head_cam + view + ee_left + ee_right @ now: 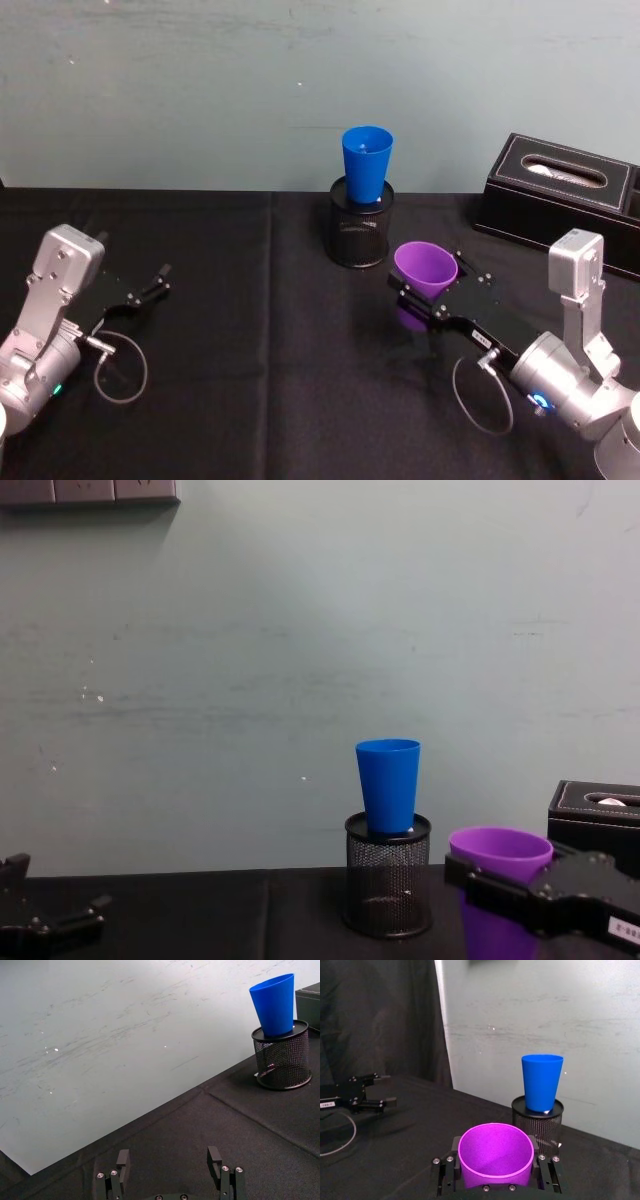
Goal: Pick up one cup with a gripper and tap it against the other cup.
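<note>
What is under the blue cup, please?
The blue cup stands upright on the top of the black mesh holder, which stands on the black tablecloth. The cup's base hides part of the holder's closed top.

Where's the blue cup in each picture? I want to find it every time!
Head view: blue cup upper middle.
Left wrist view: blue cup far beyond the open left gripper.
Right wrist view: blue cup behind the purple cup that the right gripper holds.
Chest view: blue cup in the middle, left of the purple cup.
Shared landmark: the black mesh holder it stands on.
</note>
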{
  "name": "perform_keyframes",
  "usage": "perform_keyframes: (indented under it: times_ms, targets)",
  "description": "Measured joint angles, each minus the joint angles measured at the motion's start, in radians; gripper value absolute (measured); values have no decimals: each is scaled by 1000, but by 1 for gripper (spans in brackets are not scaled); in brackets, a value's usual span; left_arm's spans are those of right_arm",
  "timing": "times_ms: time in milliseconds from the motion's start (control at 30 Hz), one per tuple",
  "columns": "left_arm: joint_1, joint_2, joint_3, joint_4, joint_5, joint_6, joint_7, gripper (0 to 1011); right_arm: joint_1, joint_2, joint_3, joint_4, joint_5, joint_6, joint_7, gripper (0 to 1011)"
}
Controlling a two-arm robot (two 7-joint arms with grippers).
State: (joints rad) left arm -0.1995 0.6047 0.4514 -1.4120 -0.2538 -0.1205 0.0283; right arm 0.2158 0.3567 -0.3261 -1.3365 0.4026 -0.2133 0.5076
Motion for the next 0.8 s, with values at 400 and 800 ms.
perform_keyframes:
  times_ms: [400, 800]
  targets:
    - [0, 0, 0, 0, 0, 0, 0, 1011, -25, 6, 3, 13, 4, -20, 12, 752]
    - [0, 0, 0, 0, 0, 0, 0, 1011, -28, -7, -4, 62, -9, -49, 20, 752]
